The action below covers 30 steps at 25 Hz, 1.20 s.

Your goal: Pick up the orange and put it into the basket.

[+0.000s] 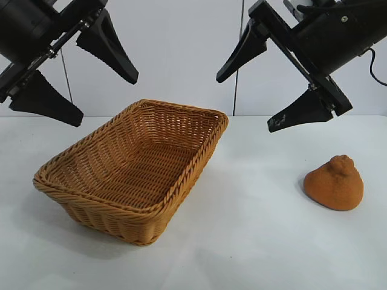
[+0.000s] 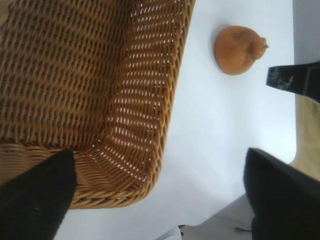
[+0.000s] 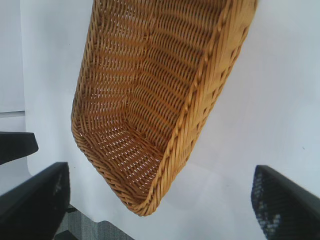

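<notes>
The orange (image 1: 334, 183), dull orange-brown with a knobby top, rests on the white table at the right; it also shows in the left wrist view as the orange (image 2: 239, 49). The woven basket (image 1: 181, 110) stands empty left of centre, also seen as the basket (image 2: 170, 85) and the basket (image 3: 200, 95). My left gripper (image 1: 106, 95) hangs open high above the basket's left side. High over the table between basket and orange, my right gripper (image 1: 247, 103) is open too, holding nothing. In the left wrist view the left gripper (image 2: 160, 192) spans the basket's corner; the right gripper (image 3: 160, 200) likewise.
The white table (image 1: 254, 241) stretches around the basket and the fruit. A white wall (image 1: 181, 54) stands behind. The other arm's fingertip (image 2: 292, 80) shows near the orange in the left wrist view.
</notes>
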Each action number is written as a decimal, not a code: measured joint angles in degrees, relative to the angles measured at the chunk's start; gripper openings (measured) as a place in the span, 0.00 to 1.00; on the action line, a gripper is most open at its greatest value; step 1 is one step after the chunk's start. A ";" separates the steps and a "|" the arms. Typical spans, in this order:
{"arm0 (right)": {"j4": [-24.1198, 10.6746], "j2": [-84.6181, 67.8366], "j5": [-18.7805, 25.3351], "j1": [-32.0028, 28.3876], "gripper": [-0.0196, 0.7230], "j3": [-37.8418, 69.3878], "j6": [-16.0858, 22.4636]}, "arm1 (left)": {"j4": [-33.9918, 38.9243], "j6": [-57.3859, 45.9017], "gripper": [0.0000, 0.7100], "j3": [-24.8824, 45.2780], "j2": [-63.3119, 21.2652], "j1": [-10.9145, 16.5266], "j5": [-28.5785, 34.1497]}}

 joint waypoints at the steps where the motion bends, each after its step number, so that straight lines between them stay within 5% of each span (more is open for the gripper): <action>1: 0.00 0.00 0.00 0.00 0.94 0.00 0.00 | 0.00 0.00 0.91 0.00 0.00 0.00 -0.35; 8: 0.00 0.00 0.75 0.00 0.94 0.00 0.00 | 1.90 -2.08 0.91 0.00 -2.63 0.00 1.23; 15: 0.00 0.00 0.87 0.00 0.94 0.00 0.00 | 10.42 -24.32 0.91 0.19 -10.04 -0.79 7.12; 24: 0.00 0.00 0.87 0.00 0.94 0.00 0.00 | 29.06 -61.58 0.91 1.50 -13.16 -13.62 3.53; 30: 0.00 0.00 0.87 0.00 0.94 0.00 0.00 | 44.12 -83.43 0.91 1.70 -9.94 -18.70 2.56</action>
